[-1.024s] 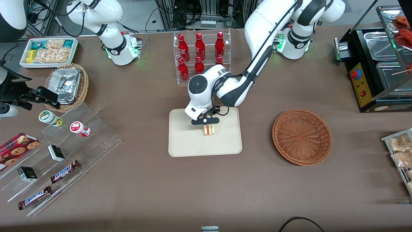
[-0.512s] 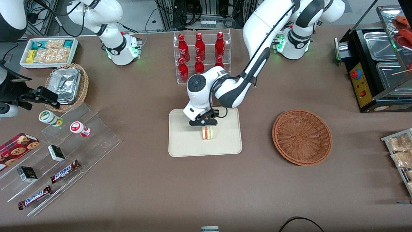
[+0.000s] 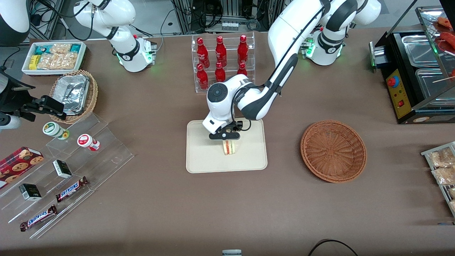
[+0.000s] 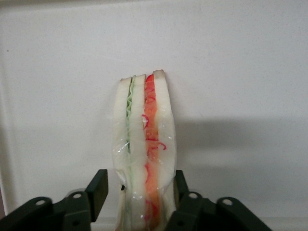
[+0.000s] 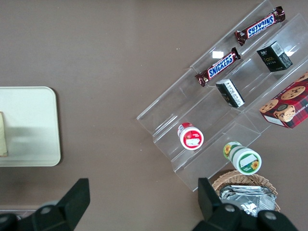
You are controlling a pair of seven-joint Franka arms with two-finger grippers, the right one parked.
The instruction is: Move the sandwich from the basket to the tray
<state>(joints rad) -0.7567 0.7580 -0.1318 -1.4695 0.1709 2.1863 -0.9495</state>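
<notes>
The sandwich (image 3: 229, 147) stands on its edge on the cream tray (image 3: 202, 156), near the tray's middle. In the left wrist view the sandwich (image 4: 143, 144) shows white bread with green, red and orange layers under clear wrap. My gripper (image 3: 226, 138) hangs right over it, and its fingers (image 4: 98, 188) straddle the wedge. The gripper (image 4: 139, 186) is open: one pad stands clear of the bread, the other is at its side. The reddish-brown basket (image 3: 333, 150) lies empty toward the working arm's end. The parked arm's wrist view shows the tray (image 5: 29, 125) and an edge of the sandwich (image 5: 3, 134).
A clear rack of red bottles (image 3: 222, 60) stands just past the tray, farther from the front camera. Toward the parked arm's end are a stepped acrylic stand with snacks (image 3: 71, 170) and a tan basket of foil containers (image 3: 74, 94). A black food warmer (image 3: 419, 71) is at the working arm's end.
The gripper came down a little with the sandwich and set it on the tray. Between half a second ago and now it barely moved, and its fingers have parted.
</notes>
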